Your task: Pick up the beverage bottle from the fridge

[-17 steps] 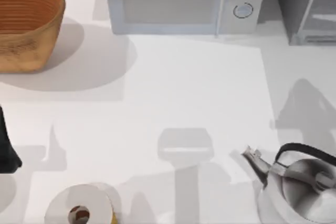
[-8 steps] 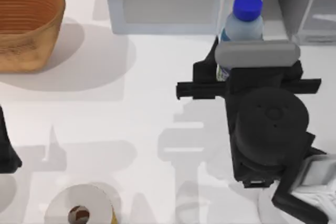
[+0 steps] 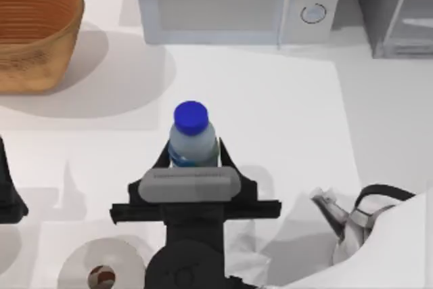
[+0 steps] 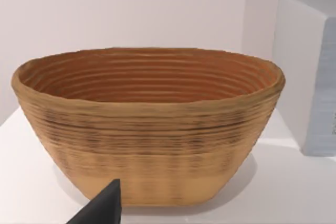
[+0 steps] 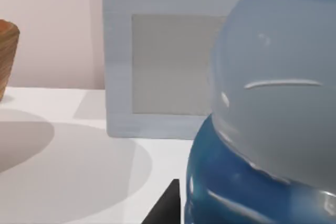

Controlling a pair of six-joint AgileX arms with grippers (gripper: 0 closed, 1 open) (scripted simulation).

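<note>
Beverage bottle (image 3: 193, 137) (blue cap up) stood upright over the middle of the surface (image 3: 270, 113), pinched between the fingers of the right tool (image 3: 194, 160), well apart from the fridge (image 3: 396, 11) at the far right corner. Pickup looked done; at most a lift or hold remained. Left arm idled facing the wicker basket (image 4: 147, 124).

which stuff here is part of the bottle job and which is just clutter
Job: beverage bottle, held in the right gripper over mid-table; fridge at the far right.
Clutter: basket, microwave, kettle, paper roll.
</note>
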